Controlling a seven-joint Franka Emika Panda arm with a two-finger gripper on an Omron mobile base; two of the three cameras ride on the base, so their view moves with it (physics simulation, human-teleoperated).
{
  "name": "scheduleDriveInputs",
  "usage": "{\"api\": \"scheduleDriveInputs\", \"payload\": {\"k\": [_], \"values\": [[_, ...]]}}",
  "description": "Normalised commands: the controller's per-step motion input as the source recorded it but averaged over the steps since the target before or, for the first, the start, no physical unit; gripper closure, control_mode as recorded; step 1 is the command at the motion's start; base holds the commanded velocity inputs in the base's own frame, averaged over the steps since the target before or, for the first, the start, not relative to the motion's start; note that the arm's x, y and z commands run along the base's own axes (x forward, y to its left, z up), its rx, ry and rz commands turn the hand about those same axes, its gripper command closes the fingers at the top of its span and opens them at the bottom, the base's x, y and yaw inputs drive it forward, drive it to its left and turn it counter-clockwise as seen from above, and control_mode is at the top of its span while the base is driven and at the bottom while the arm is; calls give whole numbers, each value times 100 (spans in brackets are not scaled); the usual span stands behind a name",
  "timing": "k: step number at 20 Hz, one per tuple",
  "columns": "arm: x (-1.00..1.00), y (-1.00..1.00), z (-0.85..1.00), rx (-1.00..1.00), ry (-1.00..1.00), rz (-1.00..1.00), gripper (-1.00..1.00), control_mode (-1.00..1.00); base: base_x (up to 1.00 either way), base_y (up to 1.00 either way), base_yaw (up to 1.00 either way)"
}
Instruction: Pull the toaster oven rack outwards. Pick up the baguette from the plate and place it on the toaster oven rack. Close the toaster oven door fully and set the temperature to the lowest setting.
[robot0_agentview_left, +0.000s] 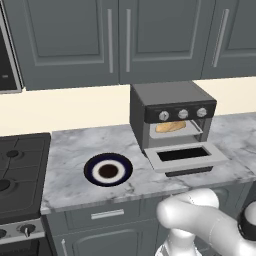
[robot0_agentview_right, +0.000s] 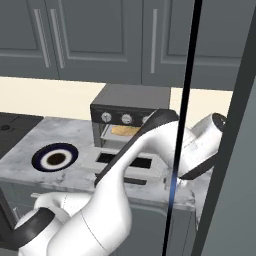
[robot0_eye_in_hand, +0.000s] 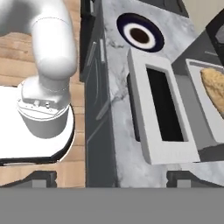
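The toaster oven (robot0_agentview_left: 170, 100) (robot0_agentview_right: 131, 97) stands on the marble counter with its door (robot0_agentview_left: 182, 154) (robot0_eye_in_hand: 141, 109) folded down flat. The baguette (robot0_agentview_left: 171, 126) (robot0_eye_in_hand: 214, 87) lies on the toaster oven rack (robot0_agentview_left: 198, 131) (robot0_eye_in_hand: 202, 103) inside the cavity. Left of the oven, the plate (robot0_agentview_left: 108, 170) (robot0_eye_in_hand: 140, 34) (robot0_agentview_right: 55, 158) is bare. My gripper (robot0_eye_in_hand: 111, 178) is open with nothing between its fingers. It hangs beside the door's end, over the counter's front edge, clear of the door. My arm crosses in front of the oven in the right base view. Three silver knobs (robot0_agentview_left: 183, 114) line the control strip.
A black stove (robot0_agentview_left: 20, 165) sits at the counter's left end. Grey upper cabinets (robot0_agentview_left: 125, 40) hang above. Lower cabinet fronts with a drawer handle (robot0_agentview_left: 107, 214) run under the counter. A dark vertical post (robot0_agentview_right: 187, 100) and a grey panel (robot0_agentview_right: 235, 175) stand close on the right.
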Motion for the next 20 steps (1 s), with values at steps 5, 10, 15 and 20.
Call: {"api": "scheduleDriveInputs", "payload": {"k": [5,10,15,20], "values": [[17,-46,-47,21,3,-17,-100,-100,0,0,0],[31,-11,-55,20,8,-9,-100,-100,0,0,0],[39,0,-52,17,7,-2,-100,-100,0,0,0],[34,0,-51,16,0,0,-100,-100,0,0,0]]}}
